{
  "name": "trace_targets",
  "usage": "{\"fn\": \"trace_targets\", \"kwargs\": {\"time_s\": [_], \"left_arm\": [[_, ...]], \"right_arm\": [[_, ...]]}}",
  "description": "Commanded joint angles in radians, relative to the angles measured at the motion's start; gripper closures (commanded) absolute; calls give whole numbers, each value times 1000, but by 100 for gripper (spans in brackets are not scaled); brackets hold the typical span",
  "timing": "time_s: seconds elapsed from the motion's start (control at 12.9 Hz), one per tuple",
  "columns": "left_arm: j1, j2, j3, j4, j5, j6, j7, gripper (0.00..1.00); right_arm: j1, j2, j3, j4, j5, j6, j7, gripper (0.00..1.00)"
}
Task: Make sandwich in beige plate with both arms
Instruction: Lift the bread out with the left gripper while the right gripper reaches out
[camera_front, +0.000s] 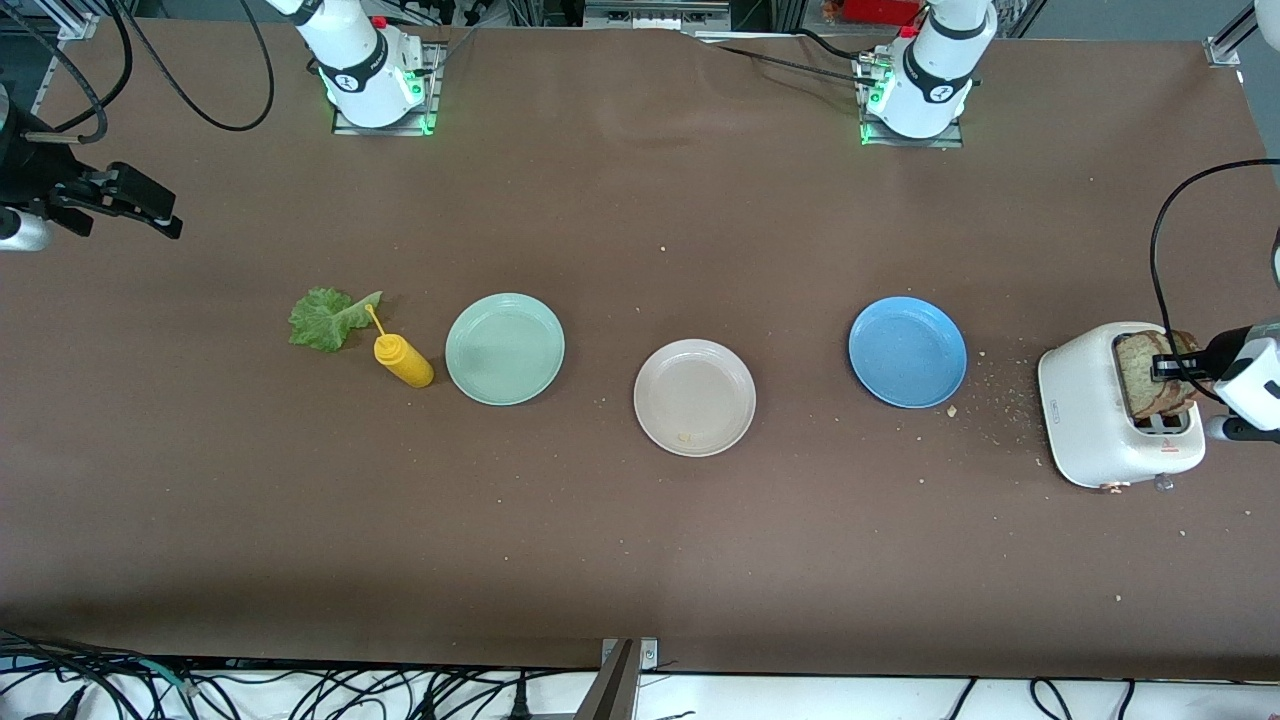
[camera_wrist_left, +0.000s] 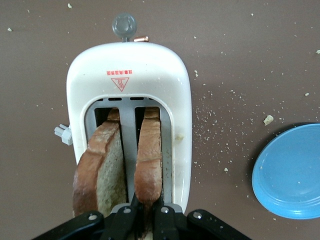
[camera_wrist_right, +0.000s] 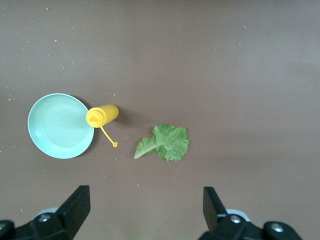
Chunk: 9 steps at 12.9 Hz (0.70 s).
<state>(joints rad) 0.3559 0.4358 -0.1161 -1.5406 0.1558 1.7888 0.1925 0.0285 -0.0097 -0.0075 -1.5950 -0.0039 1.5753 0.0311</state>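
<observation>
Early stage: the left hand (camera_wrist_left: 145, 212) is clamped on one bread slice (camera_wrist_left: 149, 160) in the toaster (camera_front: 1115, 405) at the left arm's end of the bench. The right hand (camera_wrist_right: 145, 210) waits wide open, empty, above the lettuce (camera_wrist_right: 166, 142). The beige plate (camera_front: 695, 397), mid-bench, holds nothing.

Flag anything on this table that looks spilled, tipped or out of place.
Crumbs lie scattered on the table between the blue plate and the toaster. A small yellowish speck sits on the beige plate. The yellow squeeze bottle stands upright, its cap hanging open.
</observation>
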Motion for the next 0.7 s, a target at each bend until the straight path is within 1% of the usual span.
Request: {"fn": "trace_targets", "kwargs": {"time_s": [0.0, 0.15, 0.46, 0.54, 0.62], "left_arm": [[8, -38, -8, 46, 16, -107, 25, 100], [8, -48, -14, 111, 14, -188, 24, 100], [-4, -54, -28, 218, 14, -328, 25, 100], [-21, -54, -52, 250, 17, -368, 22, 100], [-29, -54, -78, 279, 19, -400, 19, 100]], "right_arm": [[-7, 10, -3, 10, 21, 26, -66, 0], [-13, 33, -3, 18, 22, 55, -77, 0], [-7, 46, 4, 21, 30, 58, -76, 0], [-10, 78, 1, 26, 29, 60, -80, 0], [-12, 86, 1, 36, 30, 61, -94, 0]]}}
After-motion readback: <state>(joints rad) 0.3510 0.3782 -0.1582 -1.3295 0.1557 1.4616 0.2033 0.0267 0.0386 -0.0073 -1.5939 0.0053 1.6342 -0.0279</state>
